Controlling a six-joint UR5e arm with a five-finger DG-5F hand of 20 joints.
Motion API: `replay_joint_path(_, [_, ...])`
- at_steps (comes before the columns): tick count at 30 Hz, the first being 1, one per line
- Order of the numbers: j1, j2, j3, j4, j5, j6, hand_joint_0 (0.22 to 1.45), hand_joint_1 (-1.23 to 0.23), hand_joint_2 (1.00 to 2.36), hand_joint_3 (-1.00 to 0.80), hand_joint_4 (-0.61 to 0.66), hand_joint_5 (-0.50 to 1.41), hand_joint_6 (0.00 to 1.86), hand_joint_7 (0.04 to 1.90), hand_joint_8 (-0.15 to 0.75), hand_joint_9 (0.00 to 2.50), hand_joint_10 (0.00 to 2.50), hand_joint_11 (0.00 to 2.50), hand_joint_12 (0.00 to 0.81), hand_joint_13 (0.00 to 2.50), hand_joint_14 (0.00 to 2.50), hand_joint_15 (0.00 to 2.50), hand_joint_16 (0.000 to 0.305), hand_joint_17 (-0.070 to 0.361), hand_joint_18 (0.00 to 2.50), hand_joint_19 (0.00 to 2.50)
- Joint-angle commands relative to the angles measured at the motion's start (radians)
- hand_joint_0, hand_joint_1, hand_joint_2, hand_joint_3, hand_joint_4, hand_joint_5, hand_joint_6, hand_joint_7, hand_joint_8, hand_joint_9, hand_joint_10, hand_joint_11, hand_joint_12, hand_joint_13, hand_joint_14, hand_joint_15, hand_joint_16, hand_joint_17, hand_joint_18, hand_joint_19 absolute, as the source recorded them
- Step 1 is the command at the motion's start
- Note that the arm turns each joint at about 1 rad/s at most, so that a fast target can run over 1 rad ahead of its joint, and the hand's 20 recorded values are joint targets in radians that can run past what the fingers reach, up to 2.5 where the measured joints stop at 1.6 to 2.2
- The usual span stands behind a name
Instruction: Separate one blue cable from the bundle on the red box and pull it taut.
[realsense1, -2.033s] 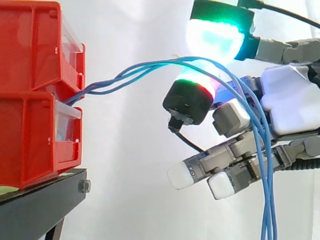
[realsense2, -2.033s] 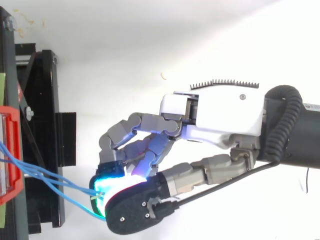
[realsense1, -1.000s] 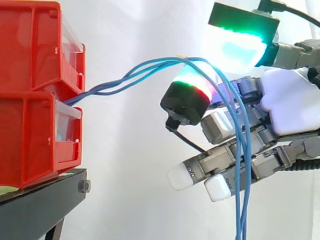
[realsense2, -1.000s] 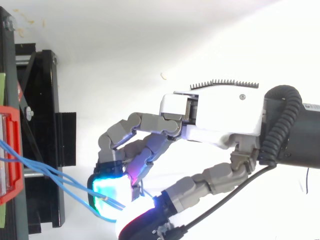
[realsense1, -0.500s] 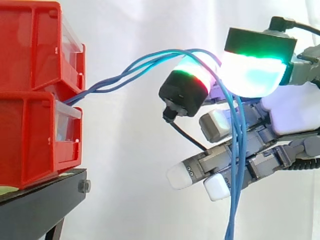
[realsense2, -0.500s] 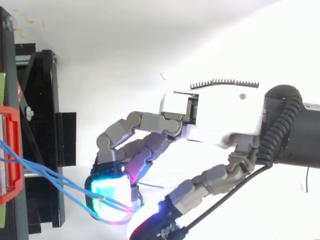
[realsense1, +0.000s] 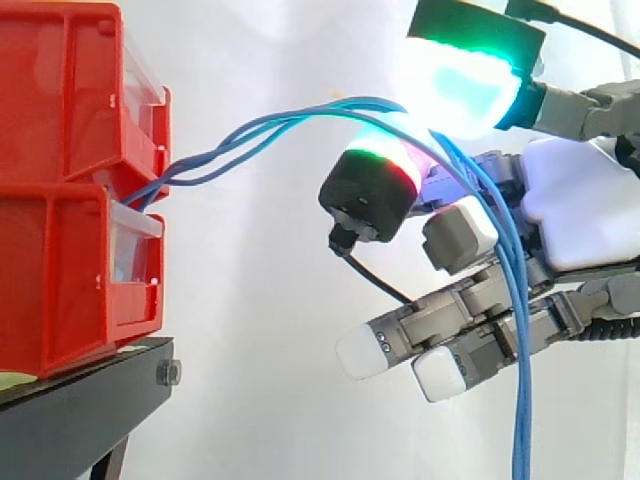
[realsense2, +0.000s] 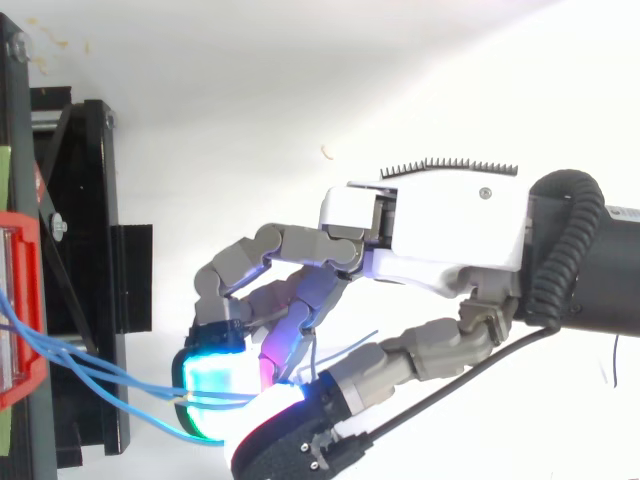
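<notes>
Since half a second ago the thumb (realsense1: 465, 70) has lifted and closed in on the upper finger's pad, and the hanging part of the blue cables (realsense1: 290, 115) has swung right, across the lower fingers. The hand (realsense1: 580, 200) comes in from the right with its fingers (realsense1: 375, 190) curled, and the cables are hooked over the upper finger, running between its red-and-green pad and the cyan thumb pad. The side view shows what the top view does not. The cables leave the gap between the two stacked red bins (realsense1: 70, 100), rise in a loose arch rather than a straight line, bend over the finger and drop out of the bottom edge. From above, the hand (realsense2: 450, 220) shows its white back. There the cables (realsense2: 100, 385) run wavy and spread apart from the bin at the left edge, over the black stand (realsense2: 75, 200), into the meeting glowing pads. A thin blue end pokes out between the thumb and the fingers. Between the bin fronts and the fingertips lies an open gap before the white curtain (realsense1: 260, 300), crossed only by the cables.
</notes>
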Motion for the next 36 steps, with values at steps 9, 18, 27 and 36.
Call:
replay_joint_path(9, [-0.001,-0.001,-0.001,0.000,0.000,0.000,0.65,-0.91,1.01,-0.34,0.06,-0.17,0.83,1.03,0.295,0.91,0.02,0.72,0.374,0.50,0.01,0.22,0.053,0.119,0.46,0.44])
replay_joint_path(18, [0.001,-0.001,-0.001,0.002,0.003,0.000,0.51,-0.65,1.00,-0.50,0.13,-0.09,0.79,1.09,0.320,1.05,0.02,0.68,0.387,0.57,0.01,0.23,0.056,0.126,0.53,0.47])
replay_joint_path(27, [0.001,-0.001,0.001,0.003,0.002,0.000,0.53,-0.50,1.00,-0.50,0.11,-0.06,0.75,1.09,0.332,1.15,0.02,0.68,0.384,0.67,0.01,0.28,0.055,0.123,0.57,0.55])
replay_joint_path(36, [-0.001,-0.001,0.001,0.002,0.000,0.000,0.59,-0.75,1.01,-0.30,0.09,-0.09,0.80,1.20,0.334,1.10,0.02,0.70,0.383,0.68,0.01,0.28,0.053,0.120,0.63,0.53])
